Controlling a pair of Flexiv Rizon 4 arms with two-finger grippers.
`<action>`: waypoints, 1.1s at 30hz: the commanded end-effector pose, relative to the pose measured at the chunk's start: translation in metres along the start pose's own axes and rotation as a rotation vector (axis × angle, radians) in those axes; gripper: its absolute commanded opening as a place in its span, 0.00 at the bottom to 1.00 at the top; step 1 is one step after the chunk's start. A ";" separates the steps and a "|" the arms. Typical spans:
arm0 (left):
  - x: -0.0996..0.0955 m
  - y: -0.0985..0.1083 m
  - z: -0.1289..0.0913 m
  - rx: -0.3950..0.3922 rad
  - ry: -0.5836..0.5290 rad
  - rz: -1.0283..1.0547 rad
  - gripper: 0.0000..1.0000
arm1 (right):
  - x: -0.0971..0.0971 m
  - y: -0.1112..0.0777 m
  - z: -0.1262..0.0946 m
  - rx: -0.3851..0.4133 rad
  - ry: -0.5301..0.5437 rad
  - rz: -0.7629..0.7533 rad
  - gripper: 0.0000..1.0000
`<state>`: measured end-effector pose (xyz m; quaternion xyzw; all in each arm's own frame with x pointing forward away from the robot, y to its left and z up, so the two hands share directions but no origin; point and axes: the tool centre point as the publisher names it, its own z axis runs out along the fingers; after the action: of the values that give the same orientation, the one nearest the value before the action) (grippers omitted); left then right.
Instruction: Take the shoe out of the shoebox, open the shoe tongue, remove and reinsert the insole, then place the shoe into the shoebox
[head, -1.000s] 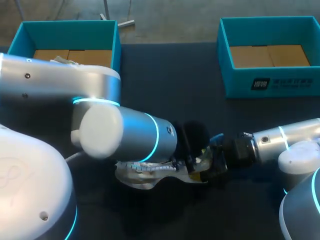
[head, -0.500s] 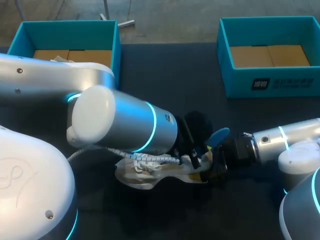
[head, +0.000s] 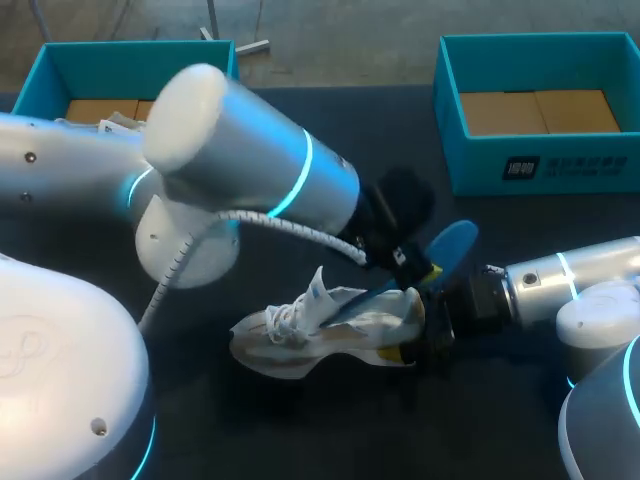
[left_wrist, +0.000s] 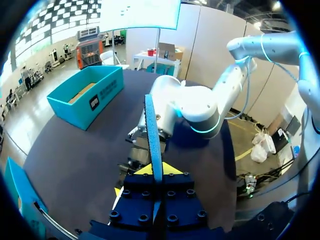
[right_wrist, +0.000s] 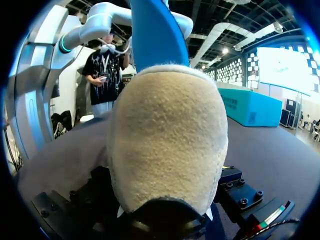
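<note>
Our left arm (head: 250, 170) is lifting up off the dark bench (head: 330, 140), where a second ago it was lying low over the shoe; the white shoe (head: 320, 335) is staying flat on the bench, outside the left shoebox (head: 232, 90) and the right shoebox (head: 540, 165); the blue insole (head: 448, 250), hardly showing before, is now sliding out of the shoe, so we are guessing the taking-out step is nearly done and the putting-back is still waiting. We are counting two arms, two blue-green shoeboxes, one shoe, one insole and two tools; the left tool (left_wrist: 155, 170) is pinching the insole's edge; the right tool (head: 412, 345) is holding the shoe by its heel.
</note>
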<state>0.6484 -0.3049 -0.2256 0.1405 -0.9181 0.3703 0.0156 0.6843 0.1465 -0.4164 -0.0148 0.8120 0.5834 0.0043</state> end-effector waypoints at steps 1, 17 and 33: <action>0.000 -0.001 -0.017 0.030 0.136 -0.007 0.00 | 0.000 0.001 0.002 0.006 0.001 0.001 0.00; 0.003 -0.058 -0.092 0.222 0.466 0.004 0.00 | 0.000 0.001 0.002 0.006 0.001 0.001 0.00; 0.003 -0.058 -0.092 0.222 0.466 0.004 0.00 | 0.000 0.001 0.002 0.006 0.001 0.001 0.00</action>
<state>0.6553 -0.2827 -0.1189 0.0499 -0.8439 0.4906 0.2113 0.6843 0.1465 -0.4164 -0.0148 0.8120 0.5834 0.0043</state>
